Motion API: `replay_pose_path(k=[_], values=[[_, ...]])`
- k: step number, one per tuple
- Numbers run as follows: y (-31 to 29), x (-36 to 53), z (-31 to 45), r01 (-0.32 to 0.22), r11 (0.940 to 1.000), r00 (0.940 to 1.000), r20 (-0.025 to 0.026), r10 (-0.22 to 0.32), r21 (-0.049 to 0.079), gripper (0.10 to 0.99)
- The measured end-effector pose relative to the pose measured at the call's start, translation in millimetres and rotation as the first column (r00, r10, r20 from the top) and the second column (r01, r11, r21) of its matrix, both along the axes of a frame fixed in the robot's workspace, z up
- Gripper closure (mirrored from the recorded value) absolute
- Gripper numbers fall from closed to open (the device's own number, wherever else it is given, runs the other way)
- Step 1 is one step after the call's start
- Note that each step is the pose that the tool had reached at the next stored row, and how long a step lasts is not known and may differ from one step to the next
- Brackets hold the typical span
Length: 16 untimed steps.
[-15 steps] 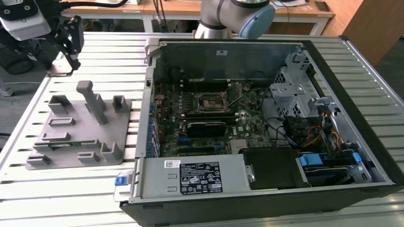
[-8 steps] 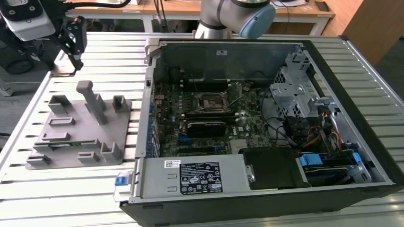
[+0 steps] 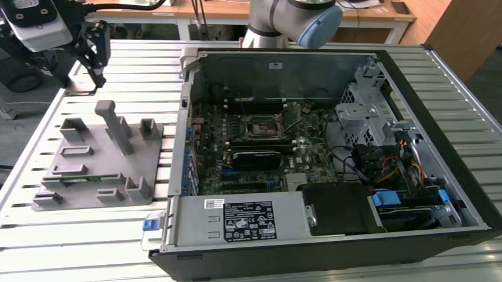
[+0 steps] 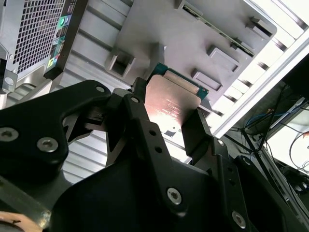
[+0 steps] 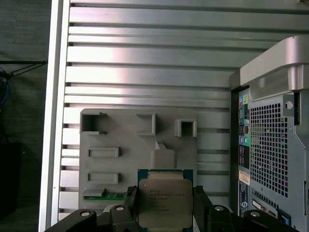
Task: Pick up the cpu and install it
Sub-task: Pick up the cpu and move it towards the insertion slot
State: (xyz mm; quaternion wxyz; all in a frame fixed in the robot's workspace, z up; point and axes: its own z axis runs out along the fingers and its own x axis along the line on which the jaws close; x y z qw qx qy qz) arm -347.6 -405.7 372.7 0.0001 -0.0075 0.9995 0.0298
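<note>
Black metal hand [image 5: 165, 209] pinches the flat square cpu [image 5: 161, 195], silver-lidded and green-rimmed, by opposite edges, clear of the grey moulded slotted tray [image 5: 120, 140]; beyond lie the ribbed aluminium worktop [image 5: 145, 63] and the perforated metal computer case [image 5: 270, 145].

We see the small, flat, square cpu [image 5: 161, 203] clamped between the two black fingers [image 5: 200, 208] of the gripper [image 5: 165, 205], which press on two opposite edges. In the first wrist view its shiny silver metal top faces us, with faint print we cannot read and a thin green rim around it. In the second wrist view the cpu [image 4: 171, 104] shows a coppery-tan face with a teal-green edge at its far end. Less than half of the chip juts out beyond the fingertips of the gripper [image 4: 169, 113]. It sits square between the fingers, not skewed.
</note>
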Motion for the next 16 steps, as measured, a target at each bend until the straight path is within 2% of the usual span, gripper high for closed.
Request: replay_pose_path(k=[16], values=[[0.0,5.2,-1.4,0.0,1.0,1.0,0.0,0.0,0.0,0.545]])
